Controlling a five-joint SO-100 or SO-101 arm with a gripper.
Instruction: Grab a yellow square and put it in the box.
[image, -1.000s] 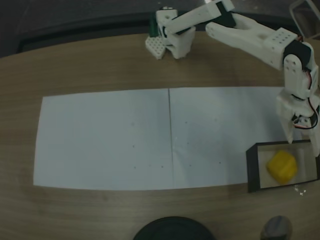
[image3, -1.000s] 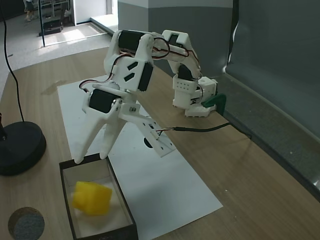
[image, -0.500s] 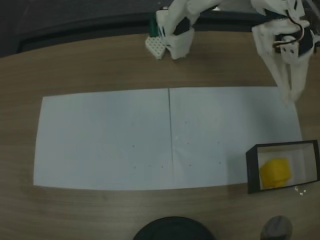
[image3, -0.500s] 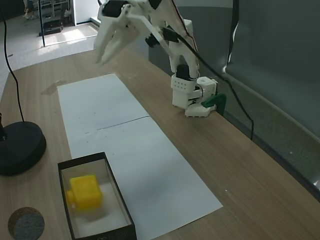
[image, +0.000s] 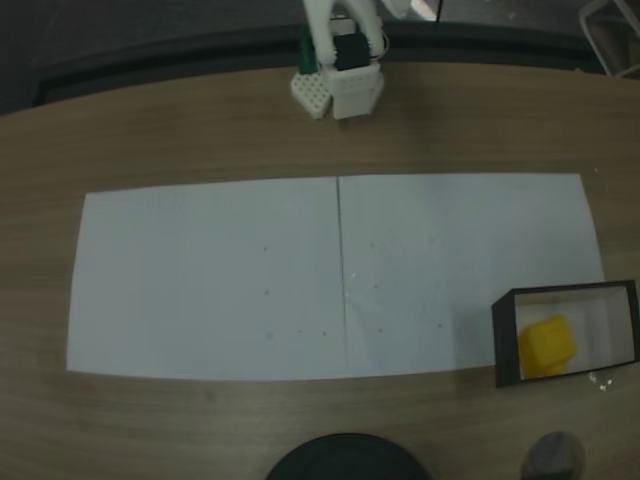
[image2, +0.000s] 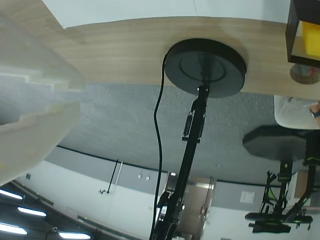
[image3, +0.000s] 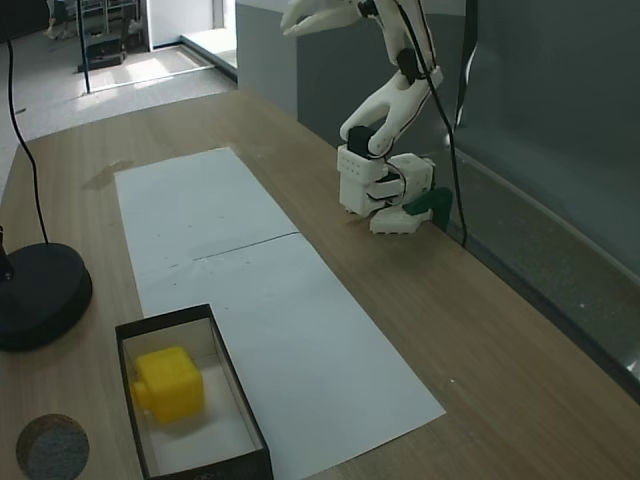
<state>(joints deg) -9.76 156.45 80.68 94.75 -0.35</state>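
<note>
The yellow square (image: 547, 346) lies inside the box (image: 505, 340), a black-walled tray with a white inside, at the lower right of a fixed view. In another fixed view the yellow square (image3: 168, 384) sits flat in the box (image3: 232, 392) at the near left, touched by nothing. My white gripper (image3: 290, 24) is raised high above the table's far end, over the arm's base and far from the box. In the wrist view the gripper (image2: 77, 96) appears at the left edge, its fingertips meeting with nothing between them.
Two white paper sheets (image: 300, 275) cover the middle of the wooden table. A black round stand base (image3: 40, 295) and a small grey disc (image3: 52, 447) sit near the box. The arm's base (image3: 380, 190) is clamped at the far edge.
The arm has lifted away from the box and folded back over its base. The yellow square it let go of has settled flat inside the box.
</note>
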